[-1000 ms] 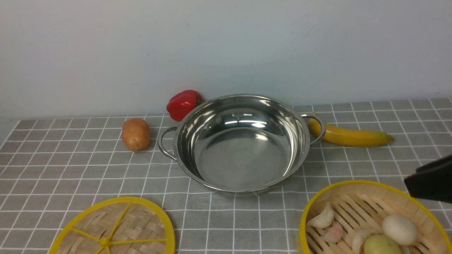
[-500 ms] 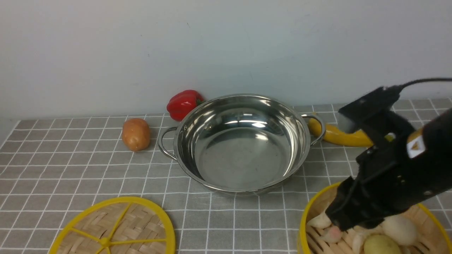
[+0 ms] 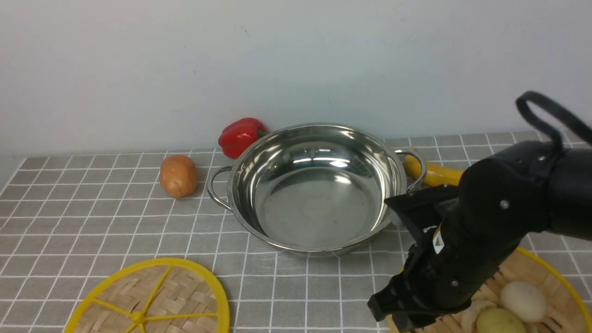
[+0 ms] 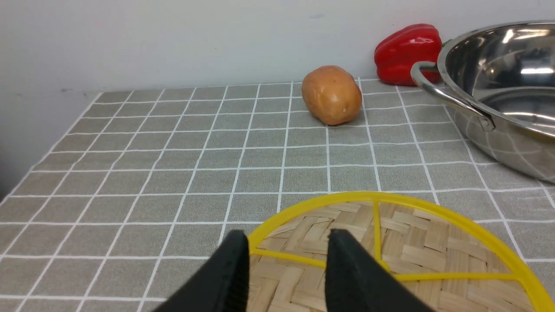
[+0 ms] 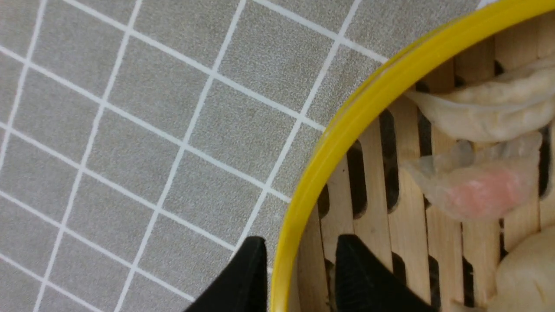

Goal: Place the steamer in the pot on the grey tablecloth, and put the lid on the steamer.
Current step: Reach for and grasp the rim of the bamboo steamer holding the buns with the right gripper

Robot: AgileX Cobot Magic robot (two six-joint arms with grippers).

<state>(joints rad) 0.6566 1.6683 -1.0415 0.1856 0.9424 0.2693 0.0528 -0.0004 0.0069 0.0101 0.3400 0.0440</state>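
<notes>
Steamer [image 3: 552,273]: near right on the grey tablecloth [image 3: 92,222], outside the pot [image 3: 314,185]; my right arm hides much of it.
Right gripper [image 5: 299,240]: spread, my fingers straddling the steamer's yellow rim.
Left gripper [image 4: 287,236]: spread above the lid [image 4: 416,255], pinching nothing.
Lid: near left, cut off.

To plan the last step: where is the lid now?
In the front view the lid lies on the grey tablecloth at the near left, closer than the potato and pot.

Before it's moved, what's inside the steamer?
The steamer holds dumplings, a white bun and a greenish round piece on its slatted floor. In the front view the right arm covers its left part; more may hide there.
</notes>
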